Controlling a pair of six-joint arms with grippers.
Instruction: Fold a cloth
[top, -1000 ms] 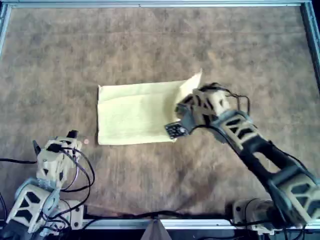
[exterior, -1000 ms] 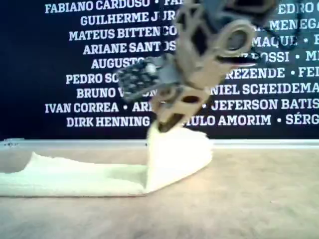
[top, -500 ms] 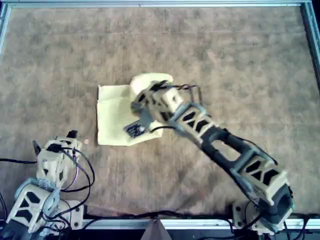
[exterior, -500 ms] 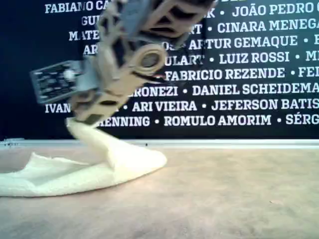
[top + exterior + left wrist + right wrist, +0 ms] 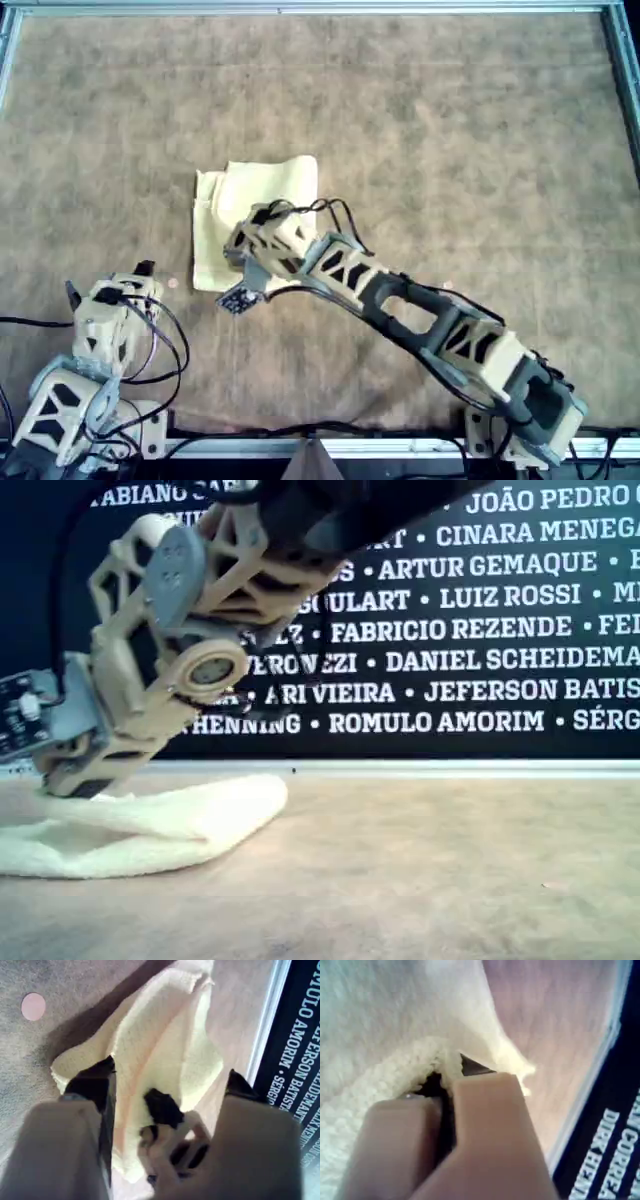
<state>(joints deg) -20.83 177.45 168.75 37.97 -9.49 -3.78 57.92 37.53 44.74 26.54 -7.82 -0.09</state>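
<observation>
In the overhead view, the cloth (image 5: 262, 190) lies left of centre, doubled over itself, with the right gripper (image 5: 248, 256) at its near-left edge, so the fold looks nearly made. The exterior view shows a puffed loop, the top layer not yet flat or released. The right wrist view shows jaws pinched narrow on the cloth's edge. In the left wrist view, the left gripper (image 5: 167, 1080) gapes wide and empty, apart from the cloth.

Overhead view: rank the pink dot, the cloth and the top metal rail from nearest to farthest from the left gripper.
1. pink dot: just beside the left gripper, toward the overhead view's right.
2. cloth: beyond the dot, left of the view's centre.
3. metal rail: along the view's top edge.
</observation>
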